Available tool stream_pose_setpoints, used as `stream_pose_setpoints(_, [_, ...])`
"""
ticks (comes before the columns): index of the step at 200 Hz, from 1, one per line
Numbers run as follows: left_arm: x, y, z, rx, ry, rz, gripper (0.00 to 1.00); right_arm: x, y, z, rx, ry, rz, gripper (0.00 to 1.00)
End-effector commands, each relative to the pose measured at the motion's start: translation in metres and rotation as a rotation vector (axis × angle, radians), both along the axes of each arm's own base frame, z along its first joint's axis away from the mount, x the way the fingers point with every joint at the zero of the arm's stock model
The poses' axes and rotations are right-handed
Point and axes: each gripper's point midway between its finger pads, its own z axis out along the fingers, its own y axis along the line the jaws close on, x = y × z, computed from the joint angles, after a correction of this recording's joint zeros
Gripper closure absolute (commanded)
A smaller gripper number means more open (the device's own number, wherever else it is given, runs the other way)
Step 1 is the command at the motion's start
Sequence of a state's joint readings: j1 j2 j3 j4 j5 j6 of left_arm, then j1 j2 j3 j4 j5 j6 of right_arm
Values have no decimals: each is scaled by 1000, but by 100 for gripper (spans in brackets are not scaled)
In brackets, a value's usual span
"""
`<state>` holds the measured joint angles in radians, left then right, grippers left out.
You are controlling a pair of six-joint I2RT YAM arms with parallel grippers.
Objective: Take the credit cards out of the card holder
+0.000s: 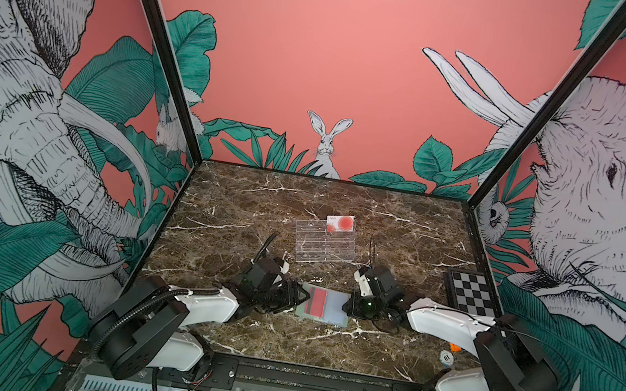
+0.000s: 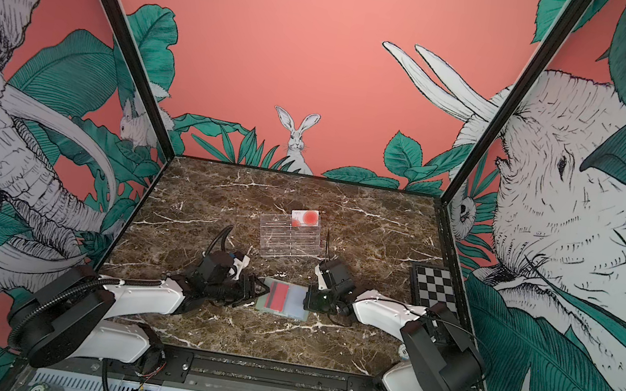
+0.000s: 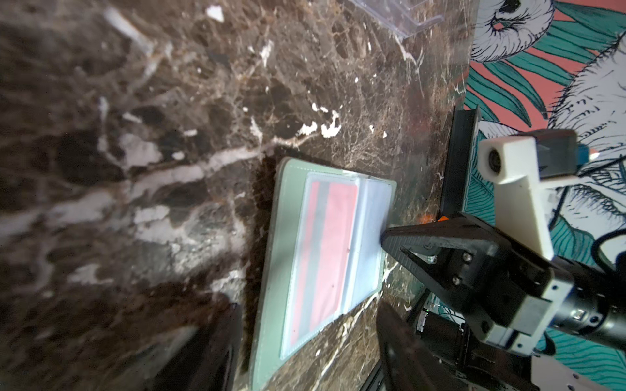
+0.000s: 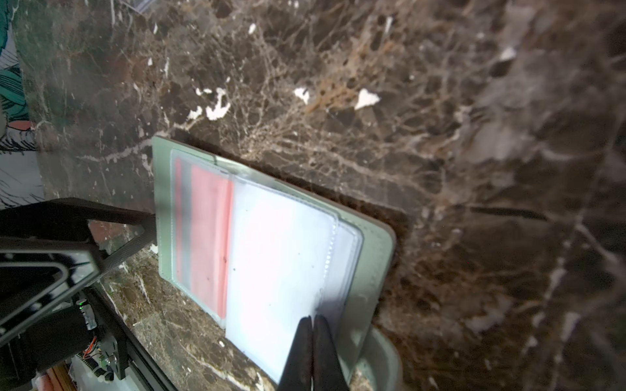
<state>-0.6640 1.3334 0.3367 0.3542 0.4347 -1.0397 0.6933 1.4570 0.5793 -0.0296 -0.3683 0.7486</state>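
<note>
Tabletop: brown marble table (image 1: 241, 211), jungle-print walls (image 1: 364, 65).
Top views: card holder (image 1: 326, 320) lies open between left gripper (image 1: 300, 295) and right gripper (image 1: 347, 307); red card (image 1: 315, 302) inside clear sleeve (image 1: 336, 307).
Left wrist: left gripper's fingers apart at holder's edge.
Right wrist: right gripper closed, tips on sleeve.

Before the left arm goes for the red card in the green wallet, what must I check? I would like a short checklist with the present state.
1. Card holder lies open on the table: ok.
2. Red card is visible inside its sleeve, not pulled out: ok.
3. Right gripper is shut, tips on the clear sleeve: ok; a real pinch, cannot tell.
4. Left gripper is open at the holder's card-side edge: ok.
5. More cards hidden in the sleeves: cannot tell.
</note>
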Motion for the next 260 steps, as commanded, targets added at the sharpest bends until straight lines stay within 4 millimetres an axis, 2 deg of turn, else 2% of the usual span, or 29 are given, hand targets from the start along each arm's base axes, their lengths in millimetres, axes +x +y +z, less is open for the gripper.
stream_pose_setpoints(1, [1, -1, 7, -32, -29, -3, 44, -2, -5, -9, -36, 6, -11, 99])
stream_pose_setpoints(37, [2, -5, 13, -52, -54, -29, 58, -4, -7, -13, -43, 15, -13, 99])
stream_pose_setpoints(51, [1, -7, 16, -59, -57, -37, 60, -6, -7, -15, -43, 21, -10, 100])
stream_pose_setpoints(91, [-2, 3, 7, 13, -33, -26, 59, -7, -9, -16, -45, 26, -9, 100])
stream_pose_setpoints(142, [-3, 13, 6, 78, -41, -19, 55, -8, -10, -17, -54, 28, -3, 100])
stream_pose_setpoints(260, [-6, 5, -11, 25, -7, -29, 59, -9, -8, -18, -57, 30, 15, 100])
